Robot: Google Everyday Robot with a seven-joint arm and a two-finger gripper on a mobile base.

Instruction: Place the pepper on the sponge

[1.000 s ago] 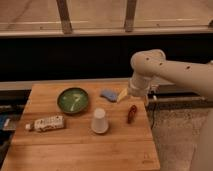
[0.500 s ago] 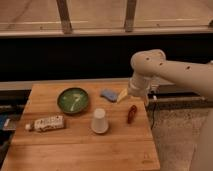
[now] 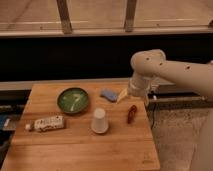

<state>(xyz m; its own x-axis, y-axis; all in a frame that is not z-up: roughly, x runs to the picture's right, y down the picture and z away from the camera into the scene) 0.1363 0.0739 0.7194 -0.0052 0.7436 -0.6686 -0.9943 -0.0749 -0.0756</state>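
One pepper [image 3: 132, 113] lay on the counter [image 3: 75, 145] near its right edge, apart from the sponge [image 3: 108, 94]. The end effector [image 3: 123, 95] stood high above the table, largely hidden by the wrist [image 3: 140, 82]; jaws open.

Robot lab, seemingly: wooden table [image 3: 75, 147] by metal railing [image 3: 64, 17] (gripper [image 3: 123, 95] high above the table)

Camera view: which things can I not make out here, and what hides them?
- Gripper, high above the table: only its pale yellow tip shows; the arm covers the rest.
- The arm's far end: cut off by the right edge.
- Packet on the table: label too small to read.
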